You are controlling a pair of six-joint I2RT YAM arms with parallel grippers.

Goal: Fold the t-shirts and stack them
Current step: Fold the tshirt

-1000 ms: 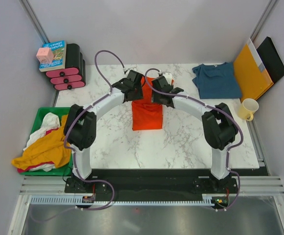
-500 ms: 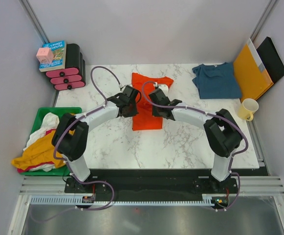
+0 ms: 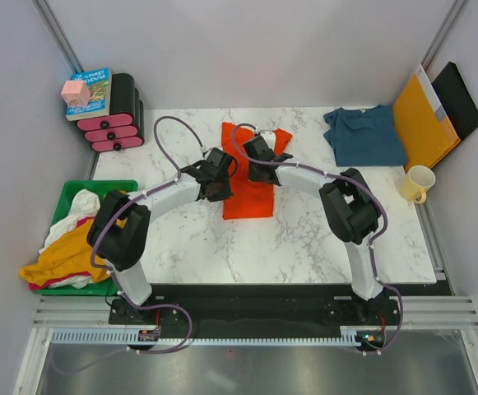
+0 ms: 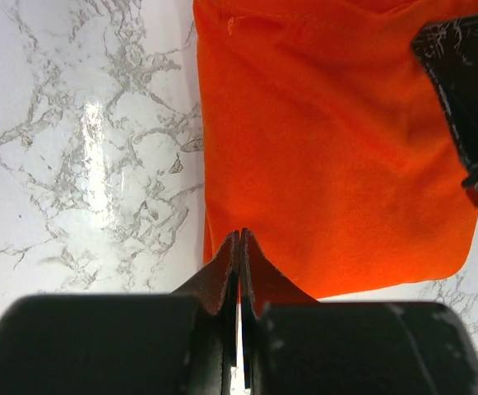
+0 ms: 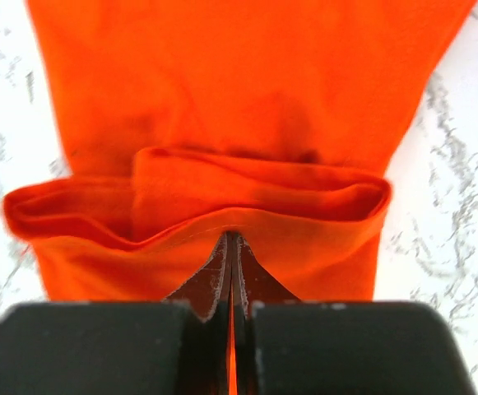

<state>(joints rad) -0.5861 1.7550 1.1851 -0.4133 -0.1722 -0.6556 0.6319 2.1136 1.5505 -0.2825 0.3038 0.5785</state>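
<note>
Found orange shirt point(image 3: 247, 197) at centre of counter point(image 3: 304, 222), blue shirt point(image 3: 364, 136) at 2 o'clock. Noted right pincer point(image 5: 230, 240) pinching orange fold, left pincer point(image 4: 239, 240) closed at 9 o'clock edge, hold unconfirmed. Risks skewed fold through uneven pull.

Orange-red t-shirt point(image 3: 248, 197) — folded narrow, centre, far end bunched, teal-blue t-shirt point(image 3: 364, 136) — loosely spread, far right

Looked down from above and behind the arm bases, taking in the whole bench point(image 3: 304, 234). Sat close on each wrist, facing down. Shared the orange-red t-shirt point(image 3: 247, 202) across all three.
</note>
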